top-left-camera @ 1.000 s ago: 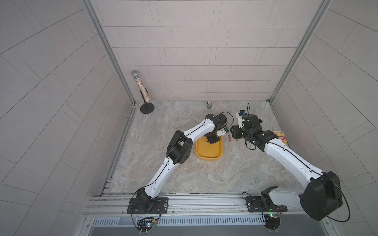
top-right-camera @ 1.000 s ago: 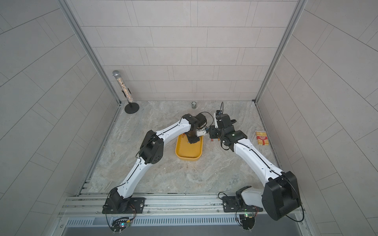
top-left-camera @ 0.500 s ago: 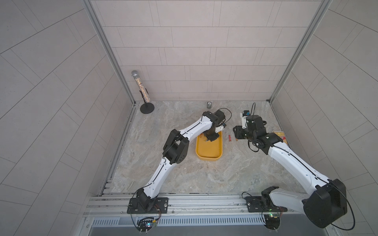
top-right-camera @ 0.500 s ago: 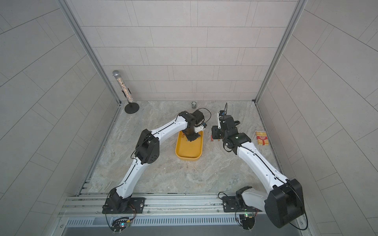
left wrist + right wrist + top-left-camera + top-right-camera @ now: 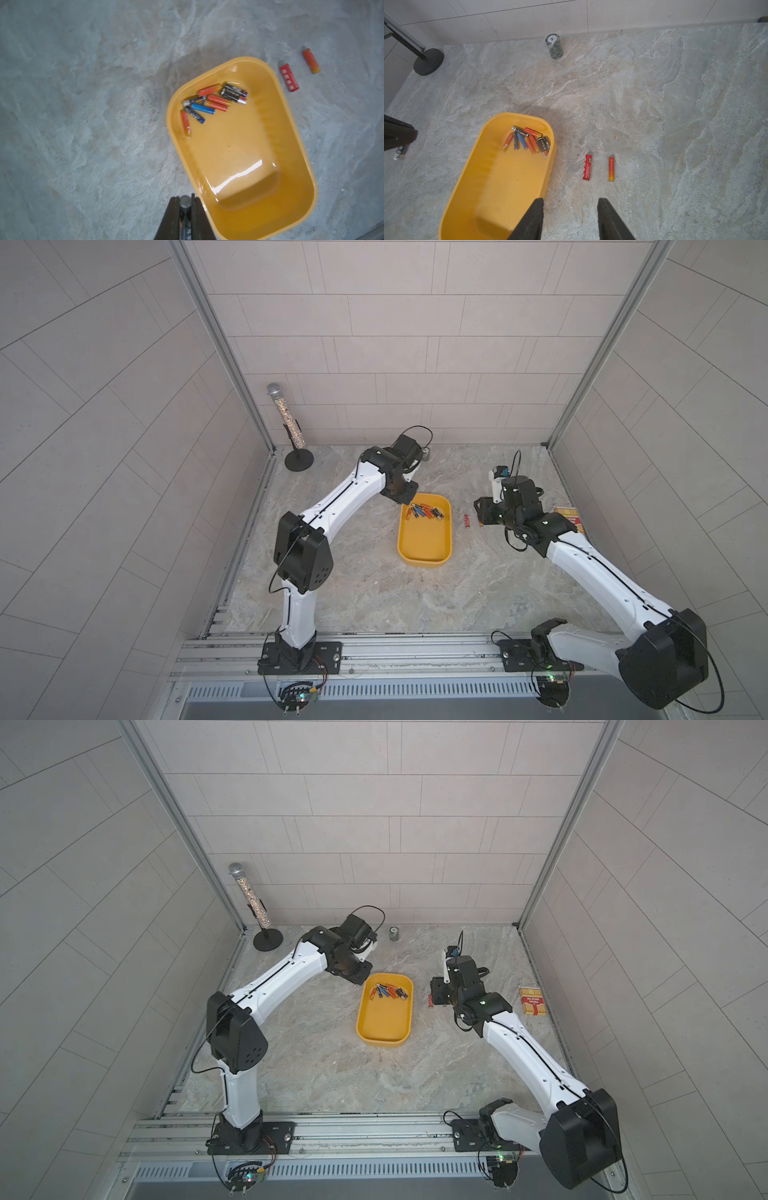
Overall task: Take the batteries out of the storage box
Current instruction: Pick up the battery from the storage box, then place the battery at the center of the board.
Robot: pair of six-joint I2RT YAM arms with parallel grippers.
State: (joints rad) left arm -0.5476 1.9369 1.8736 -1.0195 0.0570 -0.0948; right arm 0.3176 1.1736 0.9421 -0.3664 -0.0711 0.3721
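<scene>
The yellow storage box [image 5: 424, 543] [image 5: 384, 1025] lies mid-floor, with several batteries [image 5: 426, 512] [image 5: 390, 992] clustered at its far end: orange-red, black and one blue [image 5: 202, 108]. My left gripper [image 5: 185, 199] is shut on a dark battery [image 5: 185, 202] with a silver end, just outside the box's far left corner [image 5: 401, 499]. The same battery [image 5: 399, 152] shows under the left gripper in the right wrist view. My right gripper [image 5: 570, 200] is open and empty, above the floor right of the box [image 5: 500, 187]. Ahead of it, a red battery [image 5: 587, 167] and an orange one [image 5: 611, 169] lie on the floor.
A small can-like cylinder [image 5: 393, 934] [image 5: 554, 46] stands by the back wall. A microphone on a black round stand [image 5: 291, 427] occupies the back left corner. A red-and-yellow striped packet [image 5: 532, 1001] lies by the right wall. Walls enclose three sides.
My left gripper has closed on a battery and come out of the box toward its far left corner. My right arm has shifted only slightly to the right, away from the box.
</scene>
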